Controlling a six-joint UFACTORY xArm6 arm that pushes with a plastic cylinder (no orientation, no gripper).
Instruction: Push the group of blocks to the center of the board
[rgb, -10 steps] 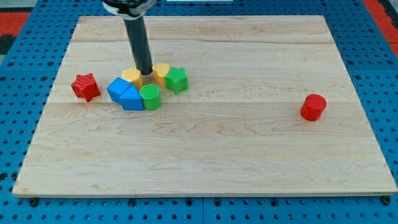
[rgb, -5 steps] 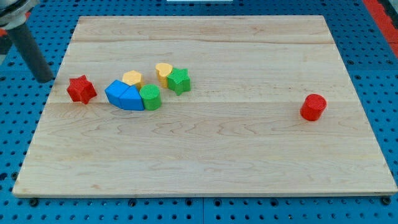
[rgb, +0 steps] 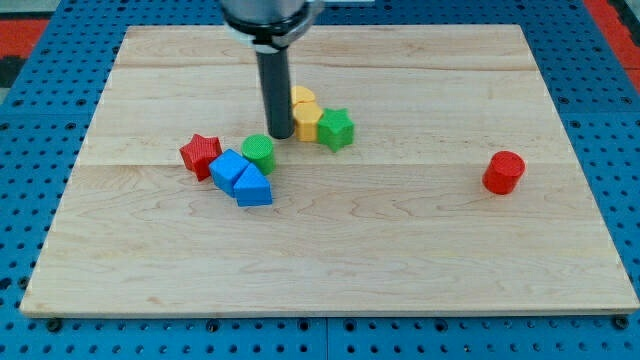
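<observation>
My tip (rgb: 280, 135) stands on the wooden board (rgb: 400, 260) just left of two yellow blocks (rgb: 304, 115) that sit one behind the other, with a green star block (rgb: 336, 129) touching their right side. Just left and below the tip is a green cylinder (rgb: 259, 152). Below it two blue blocks (rgb: 241, 178) lie together, and a red star block (rgb: 201, 154) sits against their left side. The rod rises from the tip to the view's top.
A red cylinder (rgb: 503, 172) stands alone at the view's right side of the board. Blue pegboard (rgb: 30, 150) surrounds the board on all sides.
The rod has swung from the board's left edge to the cluster's middle. The red star slid right against the blue blocks. The yellow blocks and green star moved right and slightly up.
</observation>
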